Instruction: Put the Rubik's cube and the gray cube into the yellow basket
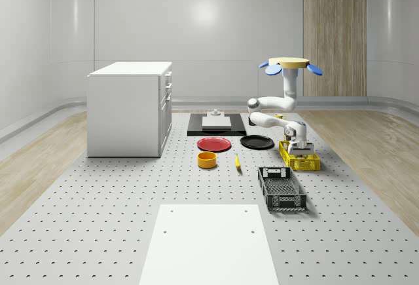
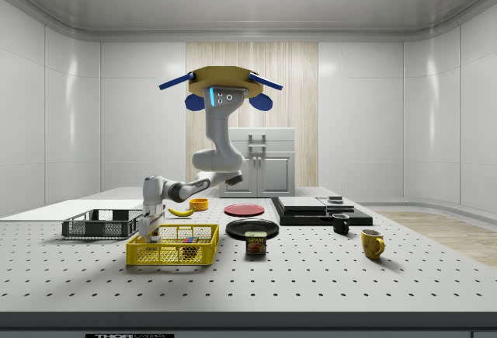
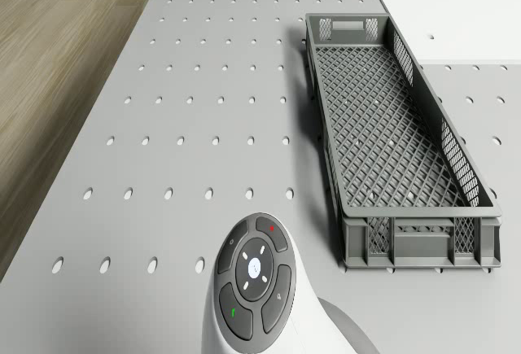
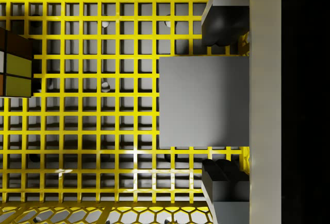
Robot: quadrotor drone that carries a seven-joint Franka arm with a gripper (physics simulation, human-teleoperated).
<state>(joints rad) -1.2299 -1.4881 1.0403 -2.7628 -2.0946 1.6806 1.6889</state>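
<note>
Two fingers (image 4: pixel 223 23) of my gripper (image 4: pixel 223 103) stand open around the gray cube (image 4: pixel 203 103) inside the yellow basket (image 4: pixel 93 147), drone (image 2: pixel 223 85) hovering above, Rubik's cube (image 4: pixel 15 64) near one wall.

Yellow basket (image 4: pixel 103 80) — glossy plastic mesh

Tight inside yellow basket (image 4: pixel 103 183): gray cube (image 4: pixel 203 102) betw. jaws, Rubik's cube (image 4: pixel 15 64) a bit apart, bare mesh betw. them. Basket walls close all round. Gray crate (image 3: pixel 391 126) near on surface (image 3: pixel 203 85), open space beside it. Drone (image 2: pixel 221 85) hovering above basket.
</note>
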